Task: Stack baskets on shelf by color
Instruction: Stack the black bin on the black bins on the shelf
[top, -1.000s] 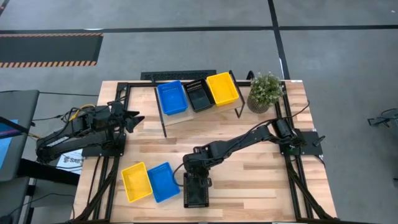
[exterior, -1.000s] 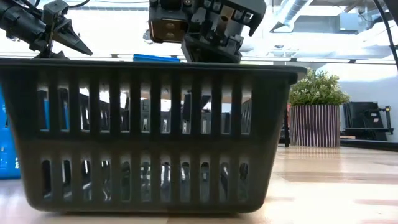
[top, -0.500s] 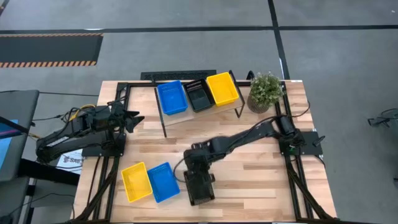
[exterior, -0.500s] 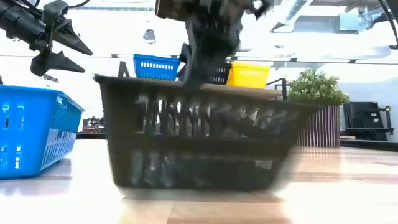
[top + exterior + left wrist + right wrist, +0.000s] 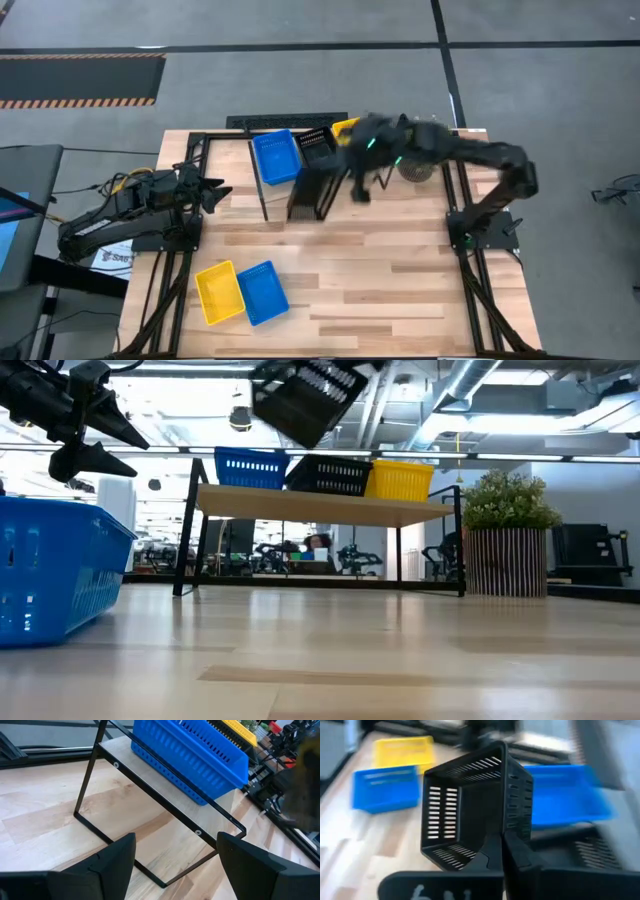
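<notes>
The right arm's fingers [image 5: 502, 851] pinch a black mesh-sided plastic basket [image 5: 312, 190] tilted above the light wooden shelf [image 5: 330, 507], apparently bound for its black twin [image 5: 335, 476]. The left arm's fingers [image 5: 213, 193] hang spread, idle, over the worktop's [image 5: 380, 270] edge.

Since the earlier frames, the right pincer [image 5: 352, 178] has lifted the black basket [image 5: 313, 188] off the near worktop [image 5: 400, 290] beside the loose blue basket [image 5: 263, 292] and carried it, tilted, to the shelf [image 5: 330, 507].

The right arm reaches across high, its jaws [image 5: 502, 851] pinched together on a black basket [image 5: 312, 188] wall. The left arm waits low, jaws [image 5: 175, 860] spread.
</notes>
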You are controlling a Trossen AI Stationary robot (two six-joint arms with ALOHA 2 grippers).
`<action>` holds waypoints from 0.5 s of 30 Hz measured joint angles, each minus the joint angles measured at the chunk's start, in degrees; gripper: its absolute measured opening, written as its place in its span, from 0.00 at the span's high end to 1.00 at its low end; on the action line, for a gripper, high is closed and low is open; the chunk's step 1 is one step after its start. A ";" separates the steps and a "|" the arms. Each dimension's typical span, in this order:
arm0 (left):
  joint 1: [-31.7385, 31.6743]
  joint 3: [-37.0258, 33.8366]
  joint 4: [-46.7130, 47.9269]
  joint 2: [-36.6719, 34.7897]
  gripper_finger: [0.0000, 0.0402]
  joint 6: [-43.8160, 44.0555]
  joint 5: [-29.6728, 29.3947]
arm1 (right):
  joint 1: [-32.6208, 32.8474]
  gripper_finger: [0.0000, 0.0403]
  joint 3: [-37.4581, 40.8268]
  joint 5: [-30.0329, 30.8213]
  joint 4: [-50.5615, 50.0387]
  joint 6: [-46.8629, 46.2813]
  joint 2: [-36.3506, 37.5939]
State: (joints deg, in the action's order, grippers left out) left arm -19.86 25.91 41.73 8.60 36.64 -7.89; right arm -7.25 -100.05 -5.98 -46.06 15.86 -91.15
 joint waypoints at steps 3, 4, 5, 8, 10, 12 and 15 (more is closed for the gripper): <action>0.00 0.00 0.00 0.00 0.34 0.00 -0.01 | -6.14 0.99 -0.26 -0.04 -0.07 2.46 3.61; 0.00 0.00 0.00 0.00 0.34 0.00 -0.08 | -8.29 0.99 -0.35 -0.09 -0.07 3.10 4.30; 0.00 0.01 0.00 0.00 0.34 0.00 -0.25 | -10.15 0.99 -0.54 -0.28 -0.36 4.12 4.74; 0.00 0.01 -0.02 0.00 0.34 0.00 -0.48 | -15.05 0.99 -1.87 -3.99 -0.36 8.02 4.72; 0.00 0.01 -0.02 0.00 0.34 0.00 -0.51 | -18.06 0.99 -3.18 -7.54 -0.40 9.89 4.51; 0.00 0.00 -0.02 0.00 0.34 0.00 -0.49 | -20.21 0.99 -4.55 -11.01 0.14 11.02 3.63; 0.00 0.00 -0.02 0.00 0.34 0.01 -0.51 | -23.26 0.99 -5.38 -16.05 -0.68 11.37 1.50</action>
State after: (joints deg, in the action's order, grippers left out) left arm -19.86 25.91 41.71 8.60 36.66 -8.40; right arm -30.51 -105.43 -22.03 -46.74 27.23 -89.65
